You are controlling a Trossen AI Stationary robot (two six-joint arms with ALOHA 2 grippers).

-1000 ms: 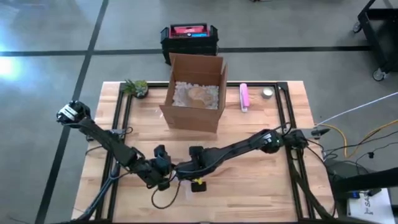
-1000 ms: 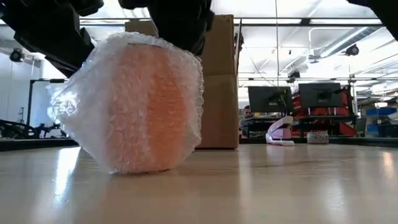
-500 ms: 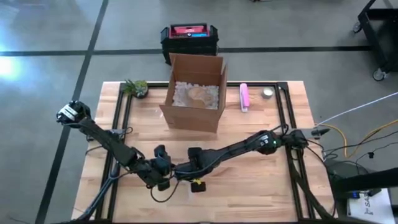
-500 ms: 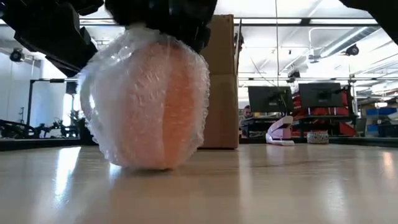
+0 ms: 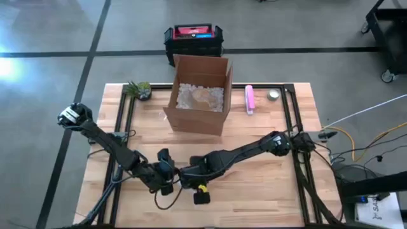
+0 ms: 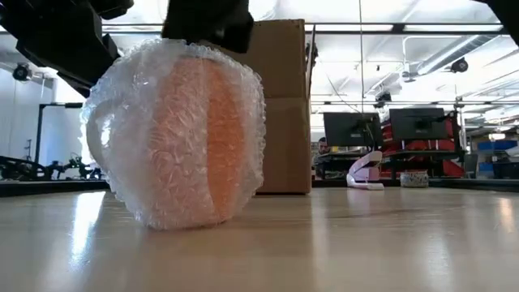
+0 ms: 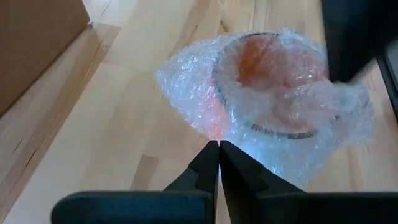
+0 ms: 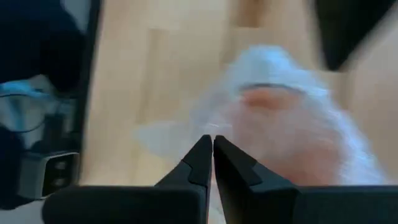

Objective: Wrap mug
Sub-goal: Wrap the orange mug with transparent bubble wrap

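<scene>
An orange mug [image 6: 195,130] stands on the wooden table [image 6: 365,243], covered in clear bubble wrap [image 6: 154,186]; its wrapped handle [image 6: 96,142] sticks out sideways. In the left wrist view the mug's open mouth [image 7: 273,68] shows through the wrap. My left gripper [image 7: 219,144] is shut, with its tips at the wrap's side. My right gripper [image 8: 211,139] is shut on the wrap at the top of the mug [image 6: 207,36]. From above, both arms hide the mug, meeting near the table's front [image 5: 179,175]. My left gripper has its shut fingertips at the wrap on the mug's side [image 7: 214,127], coming in low and slanting down. Whether a layer lies between the fingers I cannot tell. My right gripper pinches a gathered piece of wrap [image 8: 180,134] above the mug's top from above; the mug's base rests on the table.
An open cardboard box [image 5: 198,95] with pale filling stands behind the mug. A small plant [image 5: 138,89] sits at the far left. A pink object [image 5: 250,99] and a small round tin [image 5: 273,95] lie at the far right. Bare wood lies to the right.
My right gripper has moved toward the table's near edge and a little left, over the mug's top. The wrapped mug rocked and turned: the loose flap once drawn out sideways is gone, the handle now shows there, and the wrap lies closer around the mug.
</scene>
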